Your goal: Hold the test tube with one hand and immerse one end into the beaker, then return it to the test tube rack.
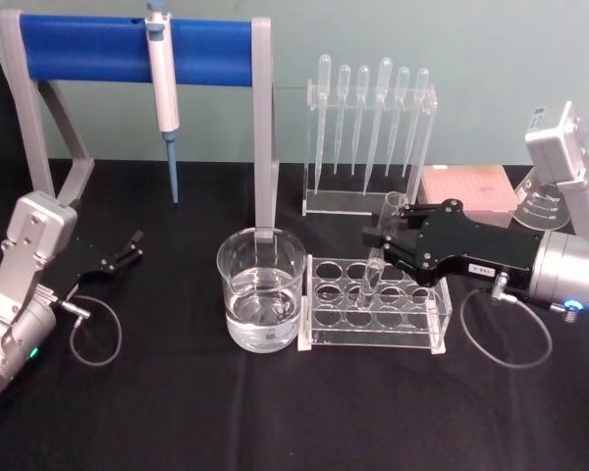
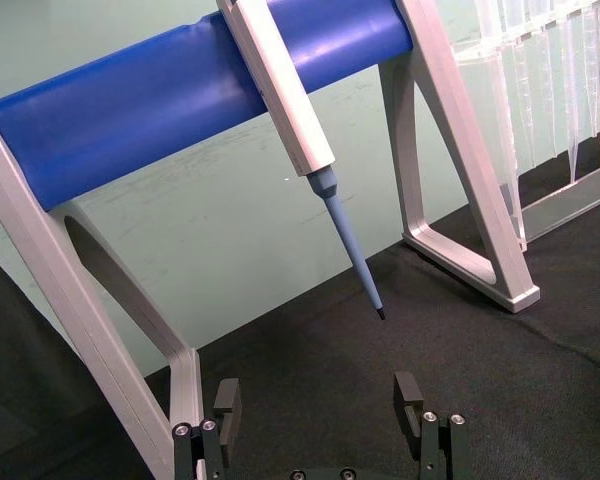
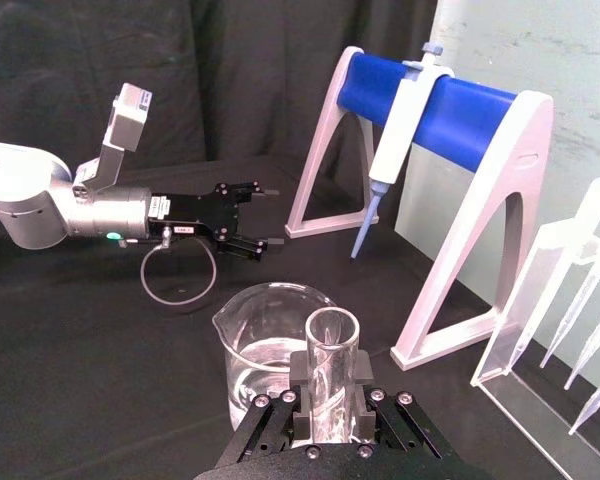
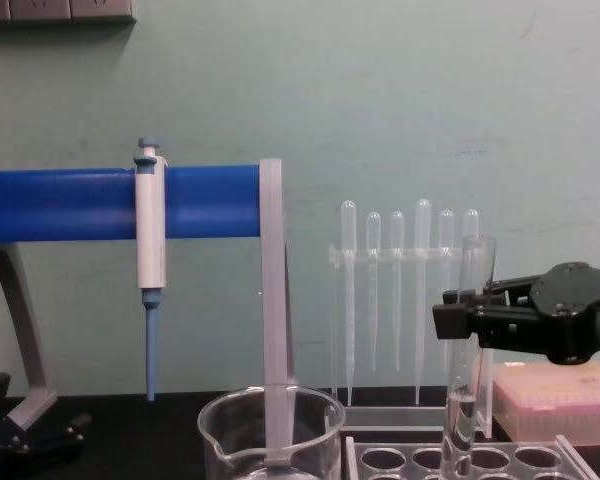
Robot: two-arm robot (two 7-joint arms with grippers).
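Right hand (image 1: 381, 238) grips test tube (image 1: 376, 263) — bottom hidden by rack (image 1: 377, 306).

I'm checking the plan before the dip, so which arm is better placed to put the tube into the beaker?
The right. Its gripper is shut on the test tube, held upright over the rack, right next to the beaker. The left gripper sits open and empty, off to the side.

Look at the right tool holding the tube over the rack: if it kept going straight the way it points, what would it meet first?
Probably the beaker. The right tool, shut on the tube, points toward the robot's left across the rack, and the beaker stands just beyond. Heights are hard to judge, so it might pass over the rim.
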